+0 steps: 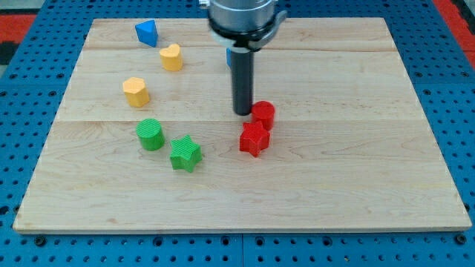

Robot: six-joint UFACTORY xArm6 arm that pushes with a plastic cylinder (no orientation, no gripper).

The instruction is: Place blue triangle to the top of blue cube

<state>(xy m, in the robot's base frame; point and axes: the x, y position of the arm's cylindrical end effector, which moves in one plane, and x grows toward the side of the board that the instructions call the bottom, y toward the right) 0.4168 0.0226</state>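
The blue triangle [147, 33] lies near the board's top left. The blue cube [228, 56] is mostly hidden behind my rod; only a thin blue sliver shows at the rod's left side near the view's top centre. My tip [243, 112] rests on the board at the centre, just left of the red cylinder [263, 114], far right and below the blue triangle.
A yellow heart [171, 57] and a yellow hexagon-like block [136, 92] lie left of the rod. A green cylinder [151, 134] and green star [185, 153] sit lower left. A red star-like block [254, 139] touches the red cylinder. The wooden board [356, 185] lies on blue pegboard.
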